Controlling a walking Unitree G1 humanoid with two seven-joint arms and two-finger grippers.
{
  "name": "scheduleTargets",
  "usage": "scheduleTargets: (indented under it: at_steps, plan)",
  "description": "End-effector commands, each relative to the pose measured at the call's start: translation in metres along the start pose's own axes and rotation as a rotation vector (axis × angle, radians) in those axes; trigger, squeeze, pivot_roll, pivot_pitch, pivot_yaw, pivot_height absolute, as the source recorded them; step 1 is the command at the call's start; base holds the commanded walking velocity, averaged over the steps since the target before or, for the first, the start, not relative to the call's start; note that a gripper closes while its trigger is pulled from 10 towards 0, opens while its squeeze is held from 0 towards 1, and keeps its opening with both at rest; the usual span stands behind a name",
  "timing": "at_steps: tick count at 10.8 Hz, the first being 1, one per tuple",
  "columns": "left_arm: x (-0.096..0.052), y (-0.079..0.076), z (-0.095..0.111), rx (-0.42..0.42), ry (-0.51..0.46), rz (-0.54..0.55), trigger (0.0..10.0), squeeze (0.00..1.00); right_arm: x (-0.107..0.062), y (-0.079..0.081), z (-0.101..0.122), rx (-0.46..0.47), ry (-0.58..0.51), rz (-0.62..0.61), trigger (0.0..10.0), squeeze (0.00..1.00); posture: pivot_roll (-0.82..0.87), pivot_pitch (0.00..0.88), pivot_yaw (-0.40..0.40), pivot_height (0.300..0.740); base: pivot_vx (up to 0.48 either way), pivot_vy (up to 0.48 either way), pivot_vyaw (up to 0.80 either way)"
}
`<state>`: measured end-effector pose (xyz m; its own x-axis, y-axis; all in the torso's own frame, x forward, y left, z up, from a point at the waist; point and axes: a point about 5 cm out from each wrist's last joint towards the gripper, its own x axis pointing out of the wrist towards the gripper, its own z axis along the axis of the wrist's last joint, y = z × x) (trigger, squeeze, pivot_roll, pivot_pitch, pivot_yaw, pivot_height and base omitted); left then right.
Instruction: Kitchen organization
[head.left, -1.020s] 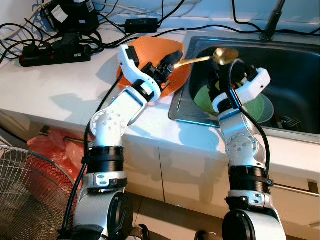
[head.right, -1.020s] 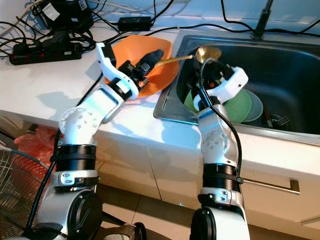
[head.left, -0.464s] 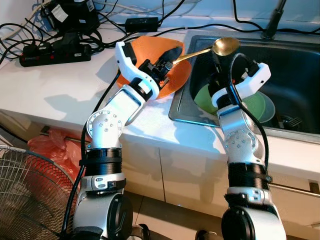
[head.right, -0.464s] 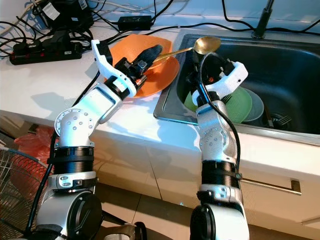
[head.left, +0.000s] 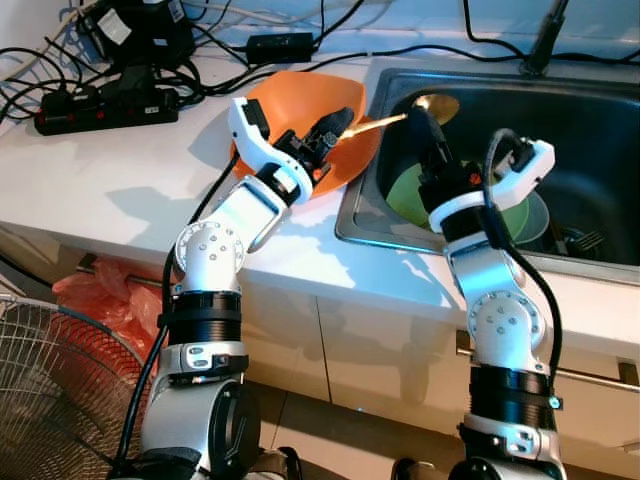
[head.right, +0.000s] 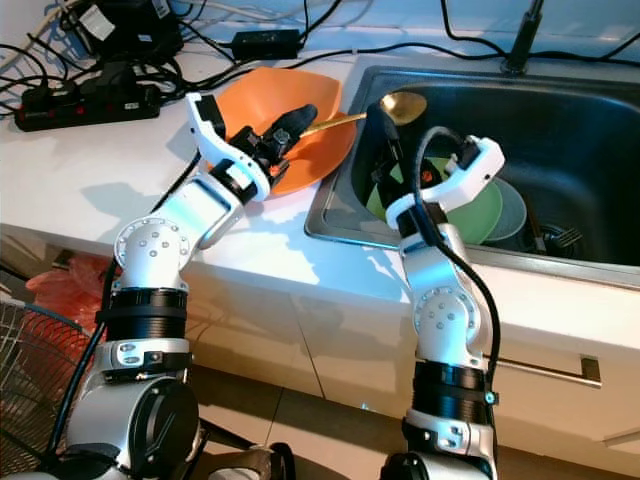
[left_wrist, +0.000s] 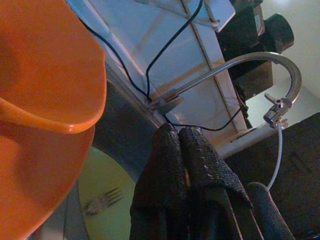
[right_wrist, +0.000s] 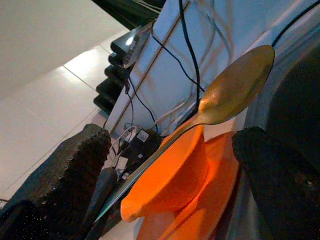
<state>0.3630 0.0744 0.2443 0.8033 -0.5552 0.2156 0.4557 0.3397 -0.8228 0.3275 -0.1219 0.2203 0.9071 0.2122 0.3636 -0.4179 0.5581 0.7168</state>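
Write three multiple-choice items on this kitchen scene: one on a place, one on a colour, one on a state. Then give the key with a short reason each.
1. Where does the green plate lie?
A. In the sink
B. On the counter by the power strip
C. On the floor

2. What colour is the bowl on the counter?
A. Blue
B. Orange
C. White

3. What is the left end effector doing?
A. Hanging idle
B. Gripping the tap
C. Holding the gold spoon by its handle

Key: 1 A, the plate sits inside the steel basin. 2 B, both eye views show it orange. 3 C, its fingers are closed on the handle, spoon bowl out over the sink.
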Motion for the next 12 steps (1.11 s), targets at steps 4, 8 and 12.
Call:
scheduleTargets:
  at_steps: [4, 8, 12]
  plan:
    - [0.005, -0.016, -0.003, -0.009, 0.022, -0.072, 0.0, 0.0, 0.008, 0.009, -0.011, 0.217, -0.004, 0.025, 10.0, 0.0, 0.0, 0.142, 0.139, 0.74, 0.0, 0.0, 0.0]
    - [0.001, -0.031, -0.012, -0.032, 0.075, -0.152, 0.0, 0.0, 0.024, 0.012, -0.012, 0.337, -0.043, 0.052, 10.0, 0.0, 0.02, 0.14, 0.142, 0.74, 0.0, 0.0, 0.0]
    - [-0.012, -0.032, -0.025, -0.032, 0.174, -0.198, 0.0, 0.0, 0.042, 0.018, -0.005, 0.379, -0.086, 0.126, 10.0, 0.0, 0.03, 0.139, 0.148, 0.74, 0.0, 0.0, 0.0]
